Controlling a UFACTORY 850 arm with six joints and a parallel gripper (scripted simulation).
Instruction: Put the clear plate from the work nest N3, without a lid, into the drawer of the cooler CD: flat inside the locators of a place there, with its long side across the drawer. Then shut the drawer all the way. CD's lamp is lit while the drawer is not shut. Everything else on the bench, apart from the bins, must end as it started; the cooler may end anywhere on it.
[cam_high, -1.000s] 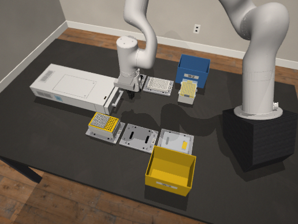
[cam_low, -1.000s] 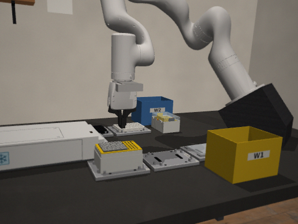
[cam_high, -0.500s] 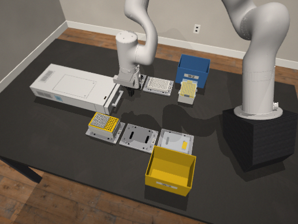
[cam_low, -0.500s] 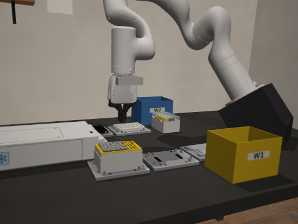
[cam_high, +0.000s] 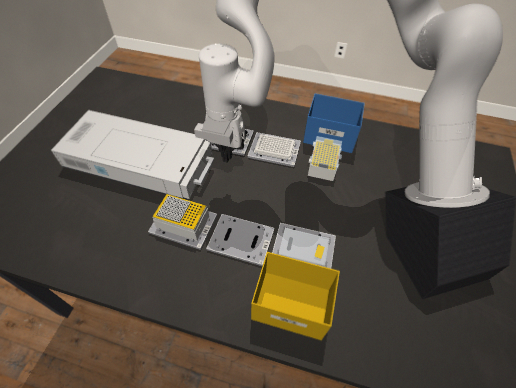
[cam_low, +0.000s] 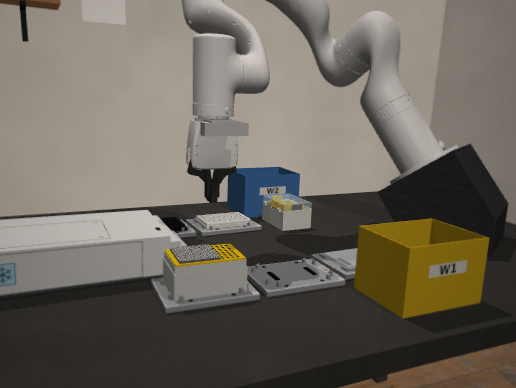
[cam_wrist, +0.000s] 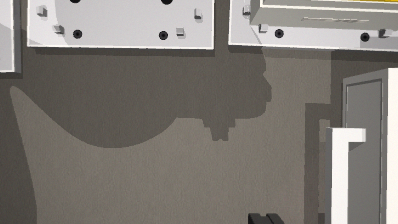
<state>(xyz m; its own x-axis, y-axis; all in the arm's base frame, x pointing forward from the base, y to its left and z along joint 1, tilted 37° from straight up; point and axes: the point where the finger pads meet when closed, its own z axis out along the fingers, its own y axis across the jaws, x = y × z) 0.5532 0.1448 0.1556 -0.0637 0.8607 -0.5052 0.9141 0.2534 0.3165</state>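
The white cooler CD (cam_high: 127, 152) lies at the left of the bench, its drawer front and bar handle (cam_high: 201, 170) facing right. I see no gap at the drawer front. My gripper (cam_high: 226, 154) is shut and empty, hanging above the bench just right of the handle; the exterior view shows it (cam_low: 213, 192) well above the surface. In the wrist view the fingertips (cam_wrist: 266, 218) are together and the handle (cam_wrist: 342, 170) is at the right. A pale clear plate (cam_high: 305, 244) with a yellow patch lies in the front-right nest. I cannot read the nest labels.
Front row: a yellow-topped tip box (cam_high: 180, 215) on its nest and an empty slotted nest (cam_high: 241, 239). The yellow bin W1 (cam_high: 295, 295) is in front. Back row: a dark plate nest behind the gripper, a white well plate (cam_high: 274, 146), a small tip box (cam_high: 325, 157), and the blue bin W2 (cam_high: 334, 122).
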